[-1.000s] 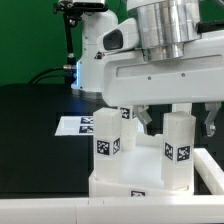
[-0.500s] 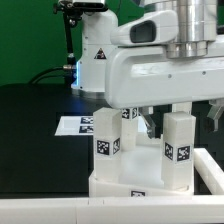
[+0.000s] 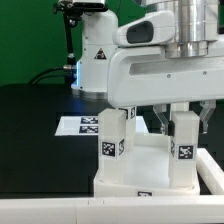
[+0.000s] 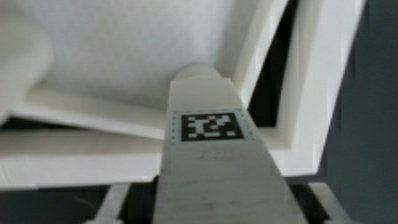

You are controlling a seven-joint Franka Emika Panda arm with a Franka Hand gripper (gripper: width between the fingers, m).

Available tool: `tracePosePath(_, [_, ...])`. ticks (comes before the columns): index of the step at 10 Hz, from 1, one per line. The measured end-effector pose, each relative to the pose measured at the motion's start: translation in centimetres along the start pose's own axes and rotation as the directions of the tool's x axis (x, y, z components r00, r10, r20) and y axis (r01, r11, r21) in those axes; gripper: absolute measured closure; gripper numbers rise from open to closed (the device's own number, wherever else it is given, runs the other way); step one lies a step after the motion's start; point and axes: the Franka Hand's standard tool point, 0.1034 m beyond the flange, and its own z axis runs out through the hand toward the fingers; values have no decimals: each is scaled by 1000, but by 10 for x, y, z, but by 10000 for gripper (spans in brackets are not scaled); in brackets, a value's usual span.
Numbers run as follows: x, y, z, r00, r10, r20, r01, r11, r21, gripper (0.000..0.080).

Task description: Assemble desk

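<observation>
— Exterior view?
— The gripper (image 3: 181,122) pinched an upright leg (image 3: 183,150) standing on the tabletop (image 3: 150,172), on the view's right; another leg (image 3: 111,134) stood left.
— Wrist view?
— The tagged leg (image 4: 212,125) sat between the fingers (image 4: 111,200), over the tabletop (image 4: 107,130).

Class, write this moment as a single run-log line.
gripper: closing around leg | other legs: upright in tabletop | marker board: on table

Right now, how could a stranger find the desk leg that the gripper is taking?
Find the white square plastic tabletop under the big white robot arm. Four white square-section legs stand on it. The wanted leg is toward the exterior view's right, between the gripper fingers; the other legs stand free.
</observation>
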Motion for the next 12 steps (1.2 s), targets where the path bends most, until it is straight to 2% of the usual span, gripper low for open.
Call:
tracePosePath(2, [-3, -8, 0, 944, 330, 3, -330, 944, 2, 515])
tracePosePath(3, [-7, -18, 3, 839, 544, 28, -544, 839, 12, 515])
tracePosePath(4, [-5, -21, 4, 748, 662, 48, -664, 748, 14, 515])
tracePosePath(5, [-2, -20, 4, 714, 698, 53, -700, 714, 23, 515])
tracePosePath(7, [-3, -20, 4, 646, 761, 60, -763, 646, 21, 515])
tracePosePath(8, [-2, -20, 4, 561, 825, 65, -828, 561, 16, 515])
tracePosePath(10, [-3, -20, 4, 582, 810, 66, -813, 583, 18, 514])
tracePosePath(11, [-2, -20, 4, 657, 751, 60, -753, 657, 23, 514])
tracePosePath(12, [0, -22, 2, 795, 605, 51, -607, 794, 37, 325])
